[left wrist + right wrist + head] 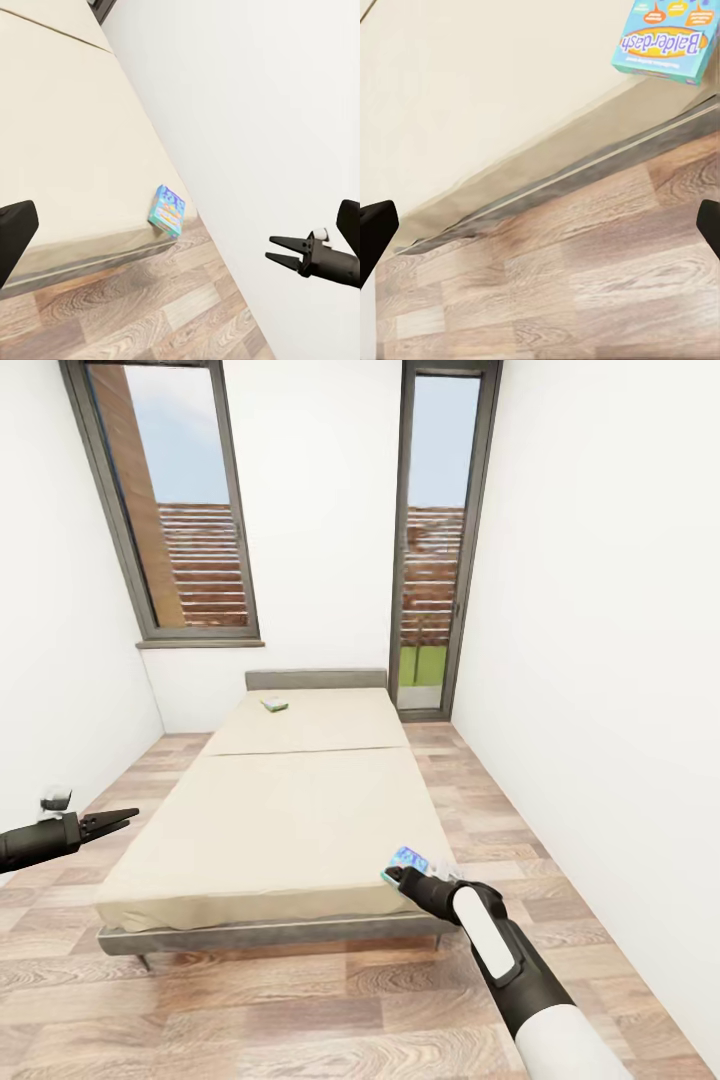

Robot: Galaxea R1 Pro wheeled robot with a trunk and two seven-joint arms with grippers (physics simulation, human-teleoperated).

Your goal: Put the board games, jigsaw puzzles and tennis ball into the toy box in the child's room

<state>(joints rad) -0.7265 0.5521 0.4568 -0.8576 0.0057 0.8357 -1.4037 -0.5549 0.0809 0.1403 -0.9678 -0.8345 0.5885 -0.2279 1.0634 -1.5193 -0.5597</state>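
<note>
— Balderdash box (408, 859)? Lower right of the head frame, on the bed (270, 810) corner, just beside the right tool (398, 876).
— Right tool state? Open. Left tool (118, 820): open, empty, at left edge.
— Advice: approach squarely, straddle the box edge, avoid nudging off. Second box (274, 704) waiting near the headboard.
</note>
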